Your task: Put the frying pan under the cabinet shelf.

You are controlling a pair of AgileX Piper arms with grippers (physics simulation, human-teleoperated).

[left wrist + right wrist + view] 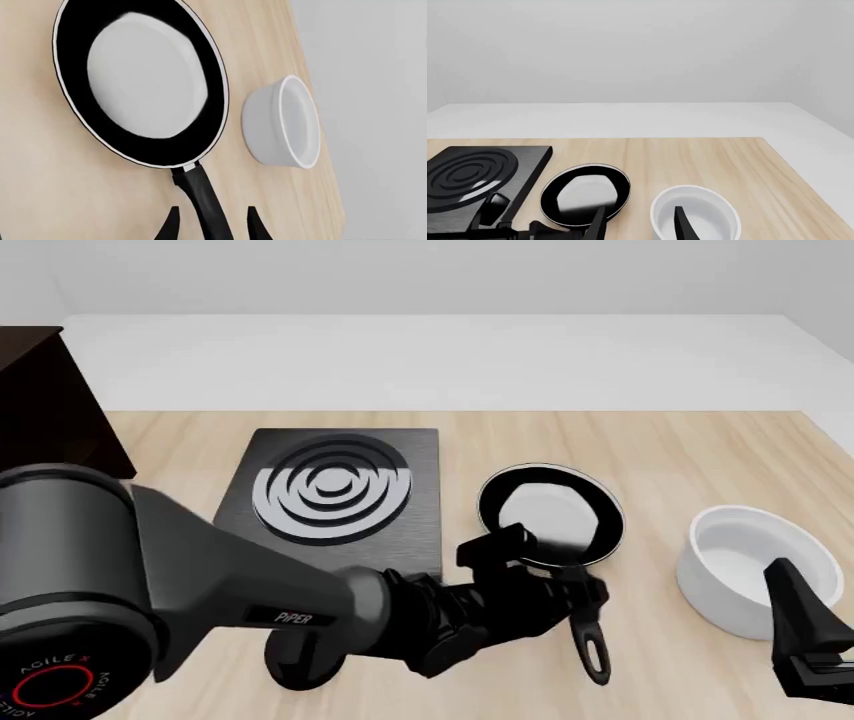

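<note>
Frying pan: on the table, just right of the ringed plate.
My left gripper: fingers spread astride the handle, seemingly not yet clamped, lined up for lifting.
Cabinet shelf: far left, well apart.
My right gripper: parted, idle above the white bowl.

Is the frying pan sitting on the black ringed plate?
No, the frying pan lies on the bare table, beside the ringed plate.

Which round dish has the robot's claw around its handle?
The black frying pan; the left gripper straddles its handle. The white bowl has none.
</note>
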